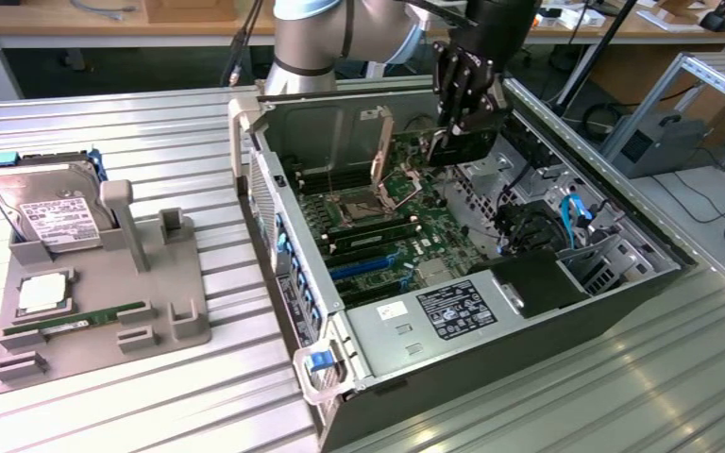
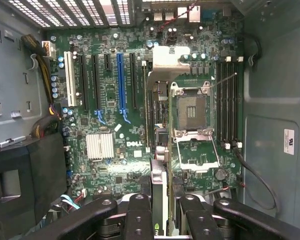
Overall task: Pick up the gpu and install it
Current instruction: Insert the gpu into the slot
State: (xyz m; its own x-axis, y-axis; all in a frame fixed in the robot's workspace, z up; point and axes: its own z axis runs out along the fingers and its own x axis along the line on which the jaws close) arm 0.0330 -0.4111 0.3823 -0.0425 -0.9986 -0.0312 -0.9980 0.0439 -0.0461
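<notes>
Gpu point(image 2: 158, 185), edge-on, clamped in the hand point(image 2: 164, 212) (hanging clear above the motherboard point(image 2: 110, 100), case walls point(image 2: 272, 75) well apart).

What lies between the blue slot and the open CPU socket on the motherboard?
In the wrist view: one black slot, then memory slots and, above the board, the gpu, edge-on, held by the gripper.

Ribbed metal table point(image 1: 124, 415): grey fixture point(image 1: 180, 278), open computer case point(image 1: 325, 132) on it.
</notes>
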